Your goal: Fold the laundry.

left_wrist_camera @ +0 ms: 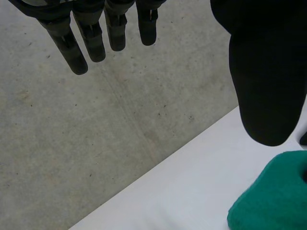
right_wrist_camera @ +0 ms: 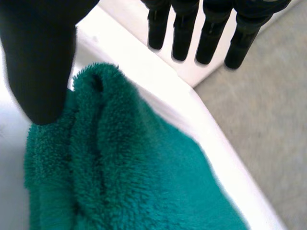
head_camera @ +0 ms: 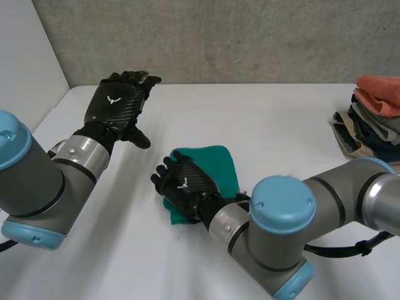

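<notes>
The fingers (left_wrist_camera: 93,45) of the left hand (head_camera: 115,103) are held straight and a little spread, with the thumb set well apart from them, and nothing is gripped between them. This hand is raised over the far left part of the white table (head_camera: 262,119), close to the grey wall (head_camera: 219,37), palm turned down. In the left wrist view a rounded end of the green towel (head_camera: 215,164) is seen on the table beyond the thumb, apart from the hand.

The fingers (right_wrist_camera: 208,43) of the right hand (head_camera: 186,184) are likewise stretched out straight and closed on nothing. The hand is placed over the near left corner of the green towel, which lies crumpled and partly doubled over near the middle of the table. In the right wrist view the towel's fluffy pile is seen under the palm, a thick ridge is bunched up beside the thumb, and the fingertips reach past the cloth's edge. Whether the palm presses on the cloth cannot be told.

A stack of folded laundry (head_camera: 375,119) is seen at the table's far right edge, well apart from both hands.
</notes>
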`<state>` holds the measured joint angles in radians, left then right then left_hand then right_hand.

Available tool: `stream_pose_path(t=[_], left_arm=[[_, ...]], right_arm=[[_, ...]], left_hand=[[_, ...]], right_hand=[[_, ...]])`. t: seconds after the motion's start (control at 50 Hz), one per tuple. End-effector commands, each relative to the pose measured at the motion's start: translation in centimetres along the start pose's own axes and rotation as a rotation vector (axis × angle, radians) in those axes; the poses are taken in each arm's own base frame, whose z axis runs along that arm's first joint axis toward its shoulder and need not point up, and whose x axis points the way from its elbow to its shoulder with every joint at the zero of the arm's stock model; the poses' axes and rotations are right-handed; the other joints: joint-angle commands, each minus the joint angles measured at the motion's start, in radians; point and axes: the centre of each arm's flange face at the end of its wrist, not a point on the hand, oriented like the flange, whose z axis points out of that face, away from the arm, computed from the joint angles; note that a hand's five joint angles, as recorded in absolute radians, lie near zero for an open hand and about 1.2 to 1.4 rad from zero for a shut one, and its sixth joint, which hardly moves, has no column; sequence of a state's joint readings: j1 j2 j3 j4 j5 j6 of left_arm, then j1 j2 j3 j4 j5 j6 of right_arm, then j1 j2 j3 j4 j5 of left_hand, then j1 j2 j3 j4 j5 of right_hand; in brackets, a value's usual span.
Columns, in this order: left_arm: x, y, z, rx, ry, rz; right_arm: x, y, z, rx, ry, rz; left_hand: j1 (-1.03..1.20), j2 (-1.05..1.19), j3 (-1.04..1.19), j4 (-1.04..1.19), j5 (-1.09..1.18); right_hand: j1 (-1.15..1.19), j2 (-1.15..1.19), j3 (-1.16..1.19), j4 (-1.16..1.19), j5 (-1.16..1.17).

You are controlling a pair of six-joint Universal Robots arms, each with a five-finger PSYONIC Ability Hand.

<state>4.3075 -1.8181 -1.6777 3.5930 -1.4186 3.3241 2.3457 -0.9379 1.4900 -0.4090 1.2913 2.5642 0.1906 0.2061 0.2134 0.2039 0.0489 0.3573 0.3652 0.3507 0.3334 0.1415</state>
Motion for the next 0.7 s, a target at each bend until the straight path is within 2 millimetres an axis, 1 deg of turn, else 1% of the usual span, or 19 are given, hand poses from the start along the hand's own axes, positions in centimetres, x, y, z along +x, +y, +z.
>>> stream_pose_path(t=[0.02, 0.06, 0.1, 0.14, 0.16, 0.22, 0.24, 0.26, 0.3, 0.32, 0.38, 0.4, 0.46, 0.48, 0.54, 0.62, 0.66, 0.68, 0.7], left_arm=[[1.1, -0.7, 0.6, -0.008, 0.026, -0.016], [2.2, -0.3, 0.8, -0.025, 0.055, -0.029], [4.1, 0.2, 1.1, -0.056, 0.108, -0.048], [5.4, 0.5, 1.2, -0.079, 0.143, -0.059], [6.4, 1.2, 1.3, -0.115, 0.169, -0.067], [7.6, 2.7, 1.6, -0.176, 0.197, -0.07], [8.0, 3.8, 1.8, -0.221, 0.196, -0.072], [8.0, 4.3, 1.9, -0.244, 0.191, -0.069], [8.0, 5.4, 2.1, -0.289, 0.171, -0.066], [7.9, 6.5, 2.2, -0.34, 0.141, -0.053], [7.6, 8.3, 1.7, -0.435, 0.079, -0.019], [7.5, 8.7, 1.5, -0.455, 0.069, -0.006], [7.5, 9.6, 0.8, -0.518, 0.063, 0.065], [7.6, 9.7, 0.6, -0.526, 0.069, 0.083], [8.3, 9.8, -0.2, -0.546, 0.104, 0.135], [8.8, 9.2, -0.6, -0.533, 0.128, 0.153], [8.4, 7.6, -0.3, -0.492, 0.118, 0.147], [7.9, 5.9, -0.1, -0.447, 0.103, 0.14], [7.7, 5.3, -0.1, -0.434, 0.099, 0.137]], right_arm=[[11.4, -0.3, -2.4, -0.045, 0.314, 0.506], [12.7, -0.4, -3.1, -0.052, 0.34, 0.592], [13.7, 0.1, -3.5, -0.088, 0.351, 0.661], [13.6, 0.3, -3.5, -0.121, 0.333, 0.672], [13.4, 0.5, -3.4, -0.138, 0.32, 0.674], [12.8, 1.7, -2.4, -0.203, 0.27, 0.691], [12.6, 2.1, -2.1, -0.214, 0.255, 0.699], [12.3, 2.8, -1.7, -0.241, 0.229, 0.715], [12.0, 3.5, -1.2, -0.261, 0.204, 0.728], [11.6, 4.2, -0.8, -0.281, 0.183, 0.739], [11.0, 5.2, -0.2, -0.311, 0.167, 0.737], [10.7, 5.7, 0.0, -0.329, 0.158, 0.723], [9.9, 6.2, 0.3, -0.36, 0.131, 0.664], [9.6, 6.4, 0.3, -0.376, 0.12, 0.618], [9.6, 6.6, 0.2, -0.409, 0.133, 0.537], [11.0, 6.3, -0.5, -0.464, 0.232, 0.386], [11.4, 5.8, -0.8, -0.462, 0.257, 0.36], [11.7, 5.4, -0.9, -0.455, 0.272, 0.351], [12.2, 4.6, -1.2, -0.431, 0.296, 0.333]], left_hand=[[0.014, -0.001, -0.009, 0.001, -0.019], [0.014, -0.001, -0.009, 0.001, -0.019], [0.014, -0.001, -0.009, 0.001, -0.019], [0.014, -0.001, -0.009, 0.001, -0.019], [0.017, 0.001, -0.006, 0.004, -0.016], [0.029, 0.013, 0.006, 0.015, -0.004], [0.032, 0.016, 0.009, 0.018, -0.001], [0.032, 0.016, 0.009, 0.018, -0.001], [0.035, 0.019, 0.012, 0.021, 0.002], [0.04, 0.025, 0.018, 0.027, 0.008], [0.043, 0.028, 0.021, 0.03, 0.011], [0.043, 0.028, 0.021, 0.03, 0.011], [0.049, 0.034, 0.026, 0.036, 0.016], [0.052, 0.037, 0.029, 0.039, 0.019], [0.049, 0.034, 0.027, 0.036, 0.017], [0.049, 0.034, 0.027, 0.036, 0.017], [0.043, 0.028, 0.021, 0.03, 0.011], [0.043, 0.028, 0.021, 0.03, 0.011], [0.043, 0.028, 0.021, 0.03, 0.011]], right_hand=[[-0.183, -0.191, -0.176, -0.159, -0.141], [-0.183, -0.191, -0.176, -0.159, -0.141], [-0.183, -0.191, -0.176, -0.159, -0.141], [-0.183, -0.191, -0.176, -0.159, -0.141], [-0.183, -0.191, -0.176, -0.159, -0.141], [-0.183, -0.191, -0.176, -0.159, -0.141], [-0.183, -0.191, -0.176, -0.159, -0.141], [-0.183, -0.191, -0.176, -0.159, -0.141], [-0.183, -0.191, -0.176, -0.159, -0.141], [-0.183, -0.191, -0.176, -0.159, -0.141], [-0.183, -0.191, -0.176, -0.159, -0.141], [-0.183, -0.191, -0.176, -0.159, -0.141], [-0.183, -0.191, -0.176, -0.159, -0.141], [-0.183, -0.191, -0.176, -0.159, -0.141], [-0.183, -0.191, -0.176, -0.159, -0.141], [-0.183, -0.191, -0.176, -0.159, -0.141], [-0.183, -0.191, -0.176, -0.159, -0.141], [-0.183, -0.191, -0.176, -0.159, -0.141], [-0.183, -0.191, -0.176, -0.159, -0.141]])
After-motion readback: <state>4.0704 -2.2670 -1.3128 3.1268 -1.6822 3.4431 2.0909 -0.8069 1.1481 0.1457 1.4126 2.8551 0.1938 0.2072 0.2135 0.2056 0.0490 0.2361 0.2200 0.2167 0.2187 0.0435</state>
